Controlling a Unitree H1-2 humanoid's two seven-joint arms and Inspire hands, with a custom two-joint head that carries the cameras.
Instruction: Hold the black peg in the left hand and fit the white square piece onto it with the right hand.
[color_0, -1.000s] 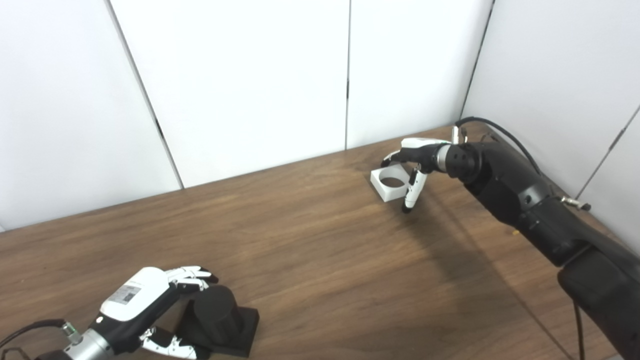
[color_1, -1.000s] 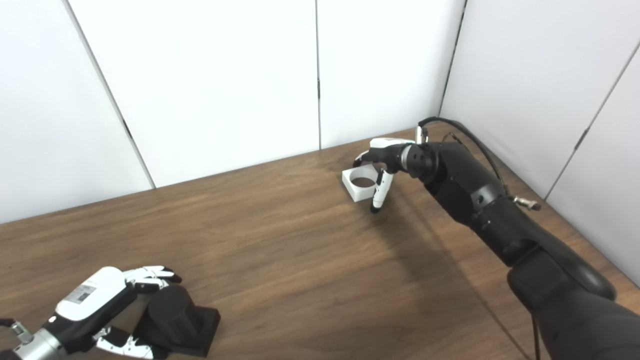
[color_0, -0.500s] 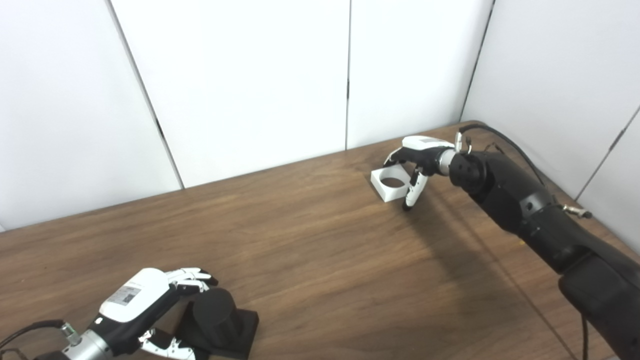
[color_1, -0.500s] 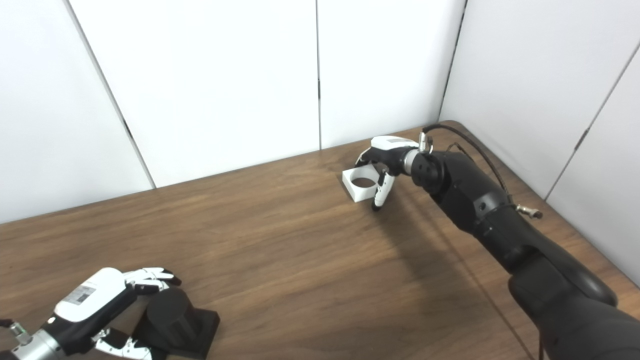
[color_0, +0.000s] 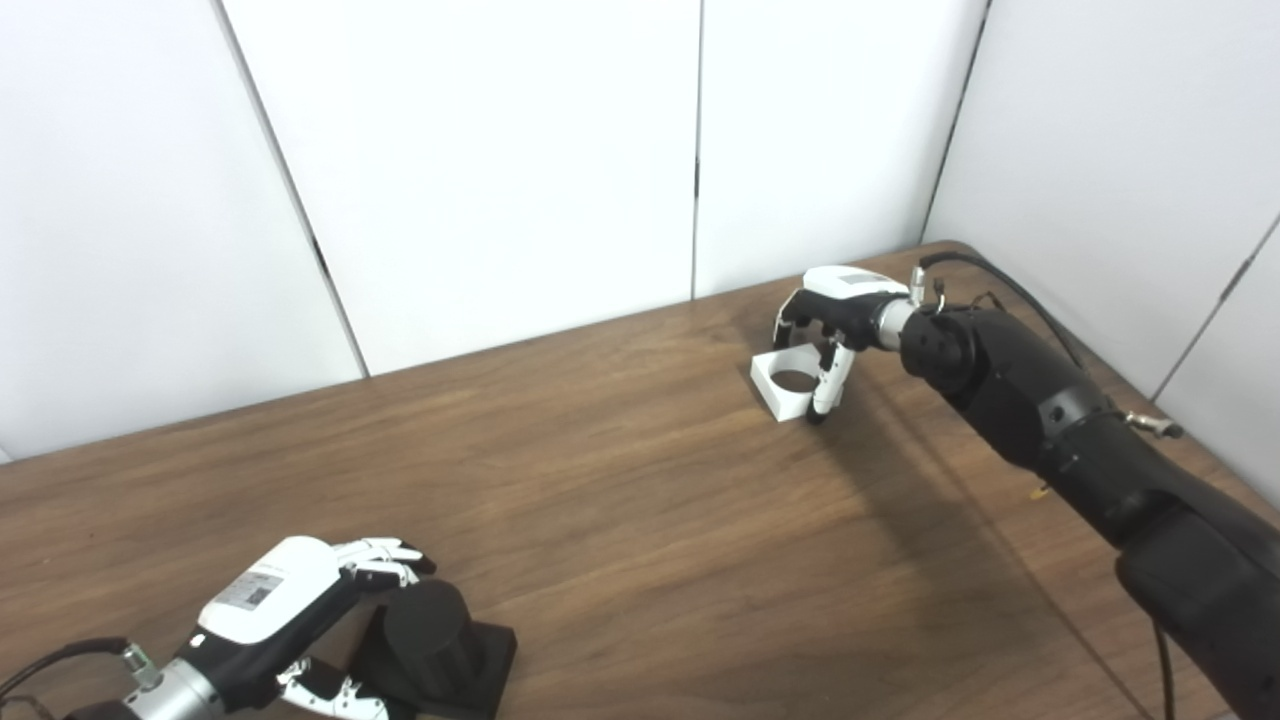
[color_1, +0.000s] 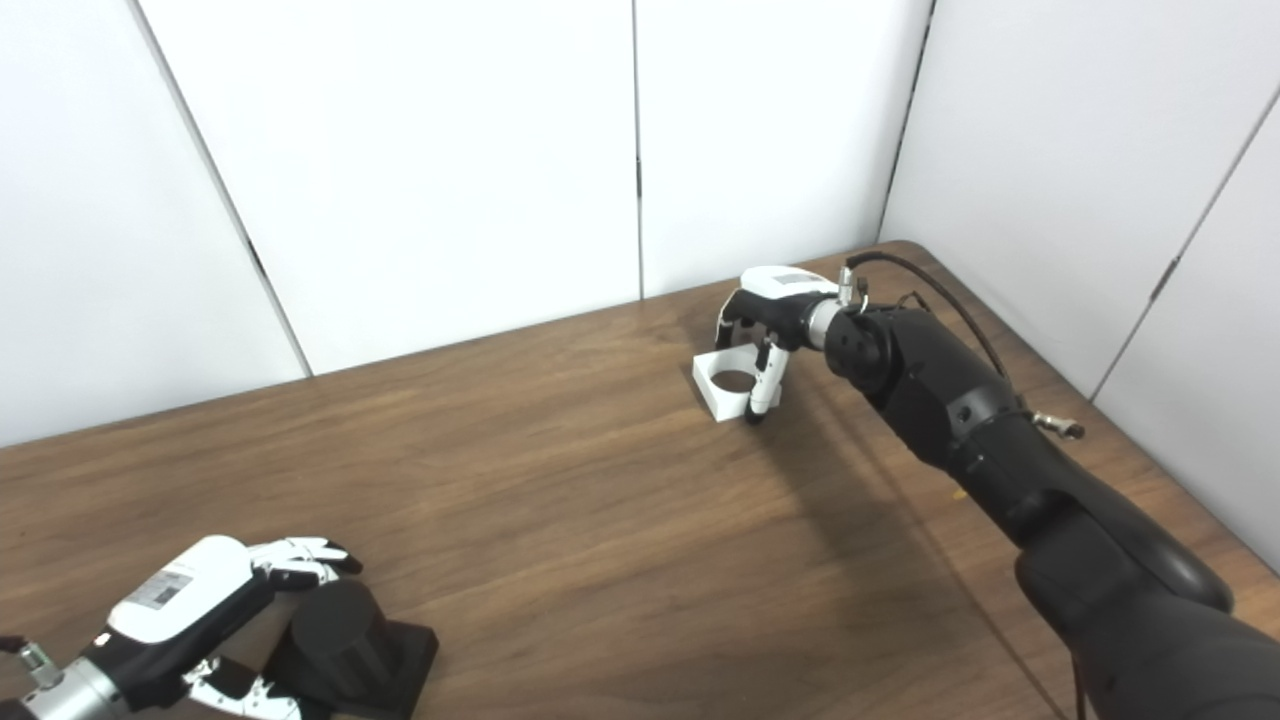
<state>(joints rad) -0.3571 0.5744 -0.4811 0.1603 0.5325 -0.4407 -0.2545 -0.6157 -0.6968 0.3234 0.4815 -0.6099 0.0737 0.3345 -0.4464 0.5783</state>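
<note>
The black peg (color_0: 428, 635), a short cylinder on a square black base (color_0: 488, 652), stands at the table's near left. My left hand (color_0: 272, 602) sits against its left side, fingers (color_0: 385, 558) spread over the top edge and thumb low in front, not clearly gripping. The white square piece (color_0: 776, 390), with a round hole, rests on the table at the far right. My right hand (color_0: 838, 298) is curled down over it, fingers on the far edge and thumb (color_0: 822, 390) pressed to its right corner.
The brown wooden table (color_0: 640, 520) is backed by white wall panels (color_0: 500, 150). Its right edge runs close under my right forearm (color_0: 1050, 420), where a black cable (color_0: 1000, 275) loops up.
My right hand has swung over the white piece and closed on it; the piece has slid slightly nearer and to the right. The left hand and the peg have barely moved.
</note>
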